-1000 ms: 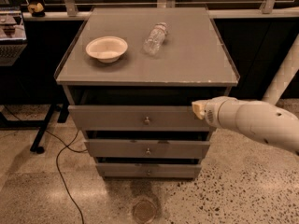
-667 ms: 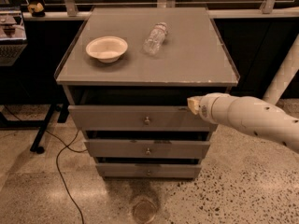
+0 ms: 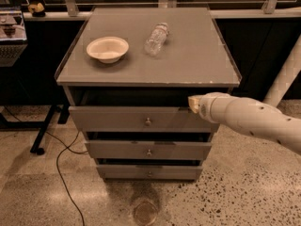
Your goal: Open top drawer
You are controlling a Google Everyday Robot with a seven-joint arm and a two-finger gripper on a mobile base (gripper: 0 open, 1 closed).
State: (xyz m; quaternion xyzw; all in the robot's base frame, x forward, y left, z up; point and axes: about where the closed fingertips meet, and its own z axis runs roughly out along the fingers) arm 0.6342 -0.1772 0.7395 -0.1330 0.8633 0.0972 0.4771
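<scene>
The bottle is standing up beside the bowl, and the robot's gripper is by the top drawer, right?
No: the camera view shows the bottle lying on its side. It is beside the bowl, and the gripper is by the top drawer.

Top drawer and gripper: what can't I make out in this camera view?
- The gripper, at the top drawer's upper right corner: contact with it is hidden by the arm.
- Drawer interior: dark under the tabletop.
- The arm: cut off at the right edge.

gripper [image 3: 193, 104] at three drawers [image 3: 117, 149]; one bowl [image 3: 107, 48], one bottle [image 3: 155, 39].
</scene>
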